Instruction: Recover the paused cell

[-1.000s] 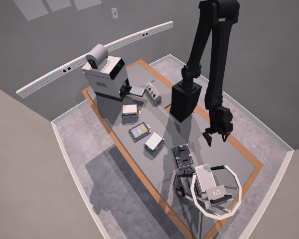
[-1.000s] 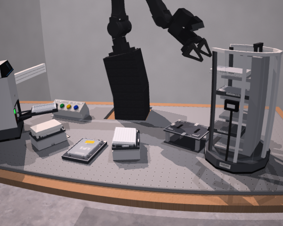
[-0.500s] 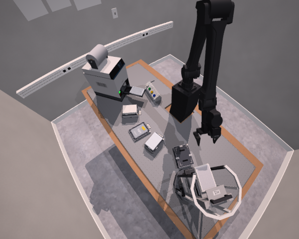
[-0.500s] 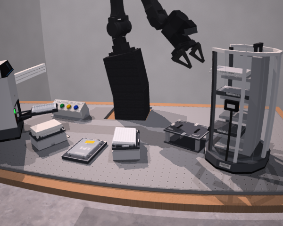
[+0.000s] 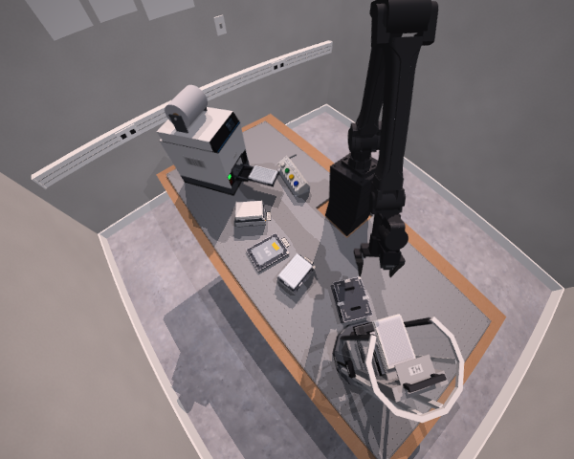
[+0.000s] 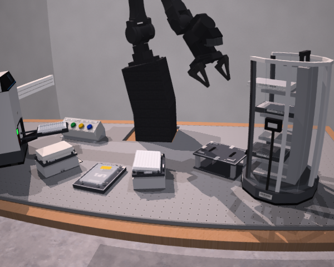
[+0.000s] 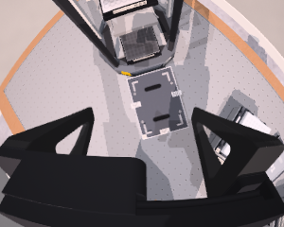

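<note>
My gripper (image 5: 379, 264) (image 6: 209, 74) (image 7: 142, 113) is open and empty. It hangs high above the deck, between the arm's base and the plate hotel H1 (image 5: 415, 367) (image 6: 302, 120), pointing down over the empty black nest N6 (image 5: 351, 316) (image 6: 220, 153) (image 7: 156, 104). H1's top white plate (image 5: 395, 340) (image 6: 272, 83) reaches forward to the front posts. Darker plates (image 6: 273, 108) (image 7: 142, 44) lie in lower slots. A white plate (image 5: 295, 271) (image 6: 147, 160) sits on the middle shaker. A cream plate (image 5: 249, 209) (image 6: 54, 151) sits a little tilted on the left shaker.
The sealer SEAL (image 5: 203, 142) (image 6: 0, 120) stands at the far left with a white plate (image 5: 262, 173) (image 6: 52, 127) on its tray. The lid park LP1 (image 5: 257, 266) (image 6: 82, 184) holds a lid (image 5: 266, 251) (image 6: 99, 175) with a yellow label. PANEL (image 5: 295, 176) (image 6: 83, 129) is beside the sealer.
</note>
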Controlling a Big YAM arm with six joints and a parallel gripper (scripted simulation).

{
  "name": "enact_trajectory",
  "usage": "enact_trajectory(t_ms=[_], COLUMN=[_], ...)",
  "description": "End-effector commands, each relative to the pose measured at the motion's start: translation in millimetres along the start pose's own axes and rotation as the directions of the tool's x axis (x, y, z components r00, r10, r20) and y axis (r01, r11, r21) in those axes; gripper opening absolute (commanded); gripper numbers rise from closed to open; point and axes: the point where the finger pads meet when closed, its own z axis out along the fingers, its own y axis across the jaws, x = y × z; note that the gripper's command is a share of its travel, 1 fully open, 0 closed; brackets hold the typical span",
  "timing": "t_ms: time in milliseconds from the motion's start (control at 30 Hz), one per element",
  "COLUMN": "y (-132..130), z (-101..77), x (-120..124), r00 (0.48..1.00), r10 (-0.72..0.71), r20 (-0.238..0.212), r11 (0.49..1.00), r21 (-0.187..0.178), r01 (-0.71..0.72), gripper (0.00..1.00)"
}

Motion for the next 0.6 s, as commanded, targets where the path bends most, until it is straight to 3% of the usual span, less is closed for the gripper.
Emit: enact_trajectory(t_ms=[0, 33, 67, 167, 233, 267, 333, 433, 500, 533, 567], y=[-20.9, -25.9, -31.8, -46.6, -46.6, -49.9, -59.4, -75.8, -84.7, -86.2, -90.7], z=[-7.7, -7.7, -6.0, -7.0, -7.0, -8.5, -9.8, -10.0, -11.3, -14.2, -14.8], x=[-12.6, -11.4, -27.6, -23.0, -23.0, -4.6, 0.3, -11.8, -7.5, 19.7, 21.4], r00=[0.999, 0.999, 0.999, 0.994, 0.994, 0.996, 0.996, 0.983, 0.980, 0.981, 0.981], r10=[0.008, 0.007, 0.030, 0.108, 0.108, 0.086, 0.086, 0.180, 0.190, 0.169, 0.169], r20=[0.046, 0.046, 0.039, 0.000, 0.000, -0.029, -0.013, -0.047, -0.054, -0.097, -0.096], r11=[1.000, 1.000, 0.999, 0.992, 0.992, 0.994, 0.994, 0.977, 0.975, 0.980, 0.980], r21=[0.009, 0.009, 0.031, 0.072, 0.072, 0.067, 0.067, 0.123, 0.127, 0.126, 0.126], r01=[-0.008, -0.008, -0.032, -0.108, -0.108, -0.084, -0.085, -0.173, -0.182, -0.156, -0.156], gripper=[1.00, 1.00, 1.00, 1.00, 1.00, 1.00, 1.00, 1.00, 1.00, 1.00, 1.00])
